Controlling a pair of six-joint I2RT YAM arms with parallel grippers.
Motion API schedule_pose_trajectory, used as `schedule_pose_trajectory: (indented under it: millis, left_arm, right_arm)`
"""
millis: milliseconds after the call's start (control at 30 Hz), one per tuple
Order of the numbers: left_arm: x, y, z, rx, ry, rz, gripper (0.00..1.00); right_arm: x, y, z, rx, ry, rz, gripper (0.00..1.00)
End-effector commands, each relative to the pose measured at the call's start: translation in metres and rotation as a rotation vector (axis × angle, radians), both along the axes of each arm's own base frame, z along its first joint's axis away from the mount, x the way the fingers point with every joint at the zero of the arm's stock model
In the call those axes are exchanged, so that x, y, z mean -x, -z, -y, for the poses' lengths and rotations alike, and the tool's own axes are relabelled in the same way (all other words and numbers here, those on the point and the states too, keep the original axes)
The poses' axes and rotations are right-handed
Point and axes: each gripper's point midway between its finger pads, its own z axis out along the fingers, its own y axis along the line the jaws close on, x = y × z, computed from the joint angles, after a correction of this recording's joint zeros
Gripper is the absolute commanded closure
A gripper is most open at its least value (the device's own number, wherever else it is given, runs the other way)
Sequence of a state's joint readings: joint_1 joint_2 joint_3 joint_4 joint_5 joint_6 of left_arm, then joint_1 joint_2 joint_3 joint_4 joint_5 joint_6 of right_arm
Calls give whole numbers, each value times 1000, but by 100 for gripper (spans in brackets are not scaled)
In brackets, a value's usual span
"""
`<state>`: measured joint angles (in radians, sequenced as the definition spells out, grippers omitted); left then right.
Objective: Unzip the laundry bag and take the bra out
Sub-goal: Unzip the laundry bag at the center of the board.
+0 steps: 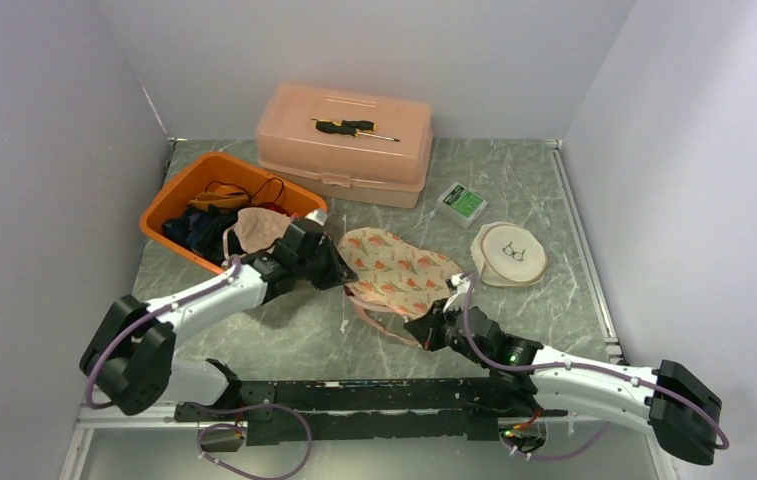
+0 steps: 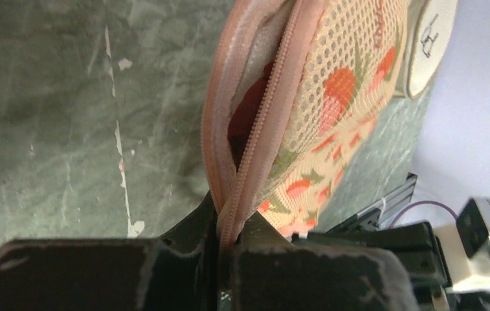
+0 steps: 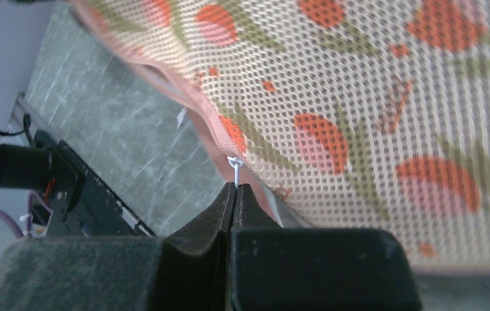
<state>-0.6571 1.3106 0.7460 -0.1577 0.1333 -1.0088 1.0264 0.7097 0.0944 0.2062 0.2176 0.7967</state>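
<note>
Mesh laundry bag (image 1: pixel 399 268) lay at the centre of the table (image 1: pixel 514 190), zip partly open.
Soft, light, floppy; left gripper (image 2: pixel 229 227) clamped its zip edge at 9 o'clock, right gripper (image 3: pixel 234 191) pinched the white pull (image 3: pixel 234 163) at 5 o'clock; red bra (image 2: pixel 245 123) likely inside.

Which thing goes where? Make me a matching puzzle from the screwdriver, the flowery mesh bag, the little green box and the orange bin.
Things:
1. black-and-yellow screwdriver
2. mesh laundry bag with orange flower print
3. small green-and-white box
4. orange plastic bin

Places or states:
A. holds a heap of clothes
B. lies on the lid of the peach plastic toolbox
C. pinched at its edge by the left gripper and the right gripper
D. sits on the table, right of the toolbox

Pairs: 1-B, 2-C, 3-D, 4-A.
</note>
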Motion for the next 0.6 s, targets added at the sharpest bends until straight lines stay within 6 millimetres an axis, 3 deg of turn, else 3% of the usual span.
schedule_pose_trajectory:
  millis: [0, 200, 233, 300, 367, 500, 567]
  left_arm:
    - [-26, 13, -12, -110, 26, 30, 96]
    - [-40, 51, -3, -131, 31, -70, 88]
    - [-40, 50, -2, -120, 32, -67, 80]
    - [-36, 40, 0, -76, 26, -47, 50]
    - [-29, 28, -3, -51, 12, -44, 32]
    - [-6, 7, -14, -34, -19, -68, 16]
    - [12, 4, -20, -40, -34, -105, 15]
  right_arm:
    - [14, -35, -34, -99, -183, 110, 100]
    - [17, -30, -41, -91, -204, 98, 100]
    - [17, -29, -41, -90, -200, 94, 100]
    - [15, -27, -39, -85, -187, 90, 100]
    - [15, -25, -37, -82, -177, 88, 100]
    - [14, -22, -35, -77, -166, 84, 100]
    - [13, -22, -36, -78, -162, 86, 100]
